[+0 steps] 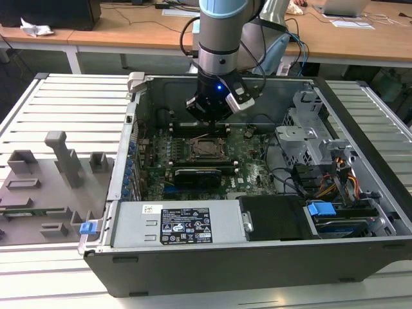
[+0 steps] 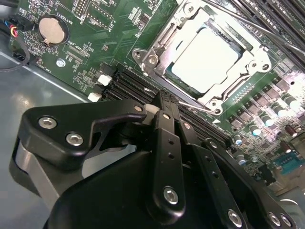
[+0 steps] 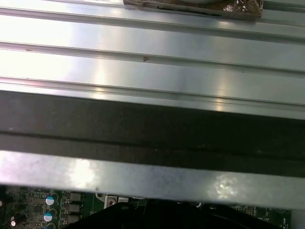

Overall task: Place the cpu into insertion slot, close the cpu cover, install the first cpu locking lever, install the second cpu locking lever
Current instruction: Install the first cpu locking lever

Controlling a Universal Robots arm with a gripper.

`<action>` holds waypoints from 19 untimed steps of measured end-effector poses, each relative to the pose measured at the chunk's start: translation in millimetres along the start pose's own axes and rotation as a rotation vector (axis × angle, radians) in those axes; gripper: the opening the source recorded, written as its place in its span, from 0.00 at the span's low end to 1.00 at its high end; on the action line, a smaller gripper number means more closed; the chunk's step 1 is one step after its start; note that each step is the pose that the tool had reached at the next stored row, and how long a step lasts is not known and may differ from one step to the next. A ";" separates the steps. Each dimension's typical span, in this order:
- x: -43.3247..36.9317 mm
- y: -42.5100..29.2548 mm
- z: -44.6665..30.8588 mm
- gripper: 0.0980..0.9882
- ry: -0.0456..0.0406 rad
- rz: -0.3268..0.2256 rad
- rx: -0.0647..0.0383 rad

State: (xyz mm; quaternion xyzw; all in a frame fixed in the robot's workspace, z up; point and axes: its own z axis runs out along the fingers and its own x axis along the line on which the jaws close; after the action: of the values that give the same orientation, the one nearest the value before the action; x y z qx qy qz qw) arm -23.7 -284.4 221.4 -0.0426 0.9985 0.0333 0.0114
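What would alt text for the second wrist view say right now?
The cpu sits in the insertion slot with the cpu cover closed flat around it. The black tool hangs close in front, beside the memory slots.

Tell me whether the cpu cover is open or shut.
Shut. In the second wrist view the cpu cover lies flat on the insertion slot, framing the cpu in its window.
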 end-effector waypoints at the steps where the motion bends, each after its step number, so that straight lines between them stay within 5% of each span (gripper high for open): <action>1: -0.5 -0.1 0.4 0.01 0.0001 0.000 0.000; 19: -5.1 -1.8 10.5 0.01 -0.0009 0.005 -0.006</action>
State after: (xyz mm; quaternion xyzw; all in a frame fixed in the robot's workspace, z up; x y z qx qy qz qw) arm -18.2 -285.0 211.0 -0.0403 0.9985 0.0364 0.0117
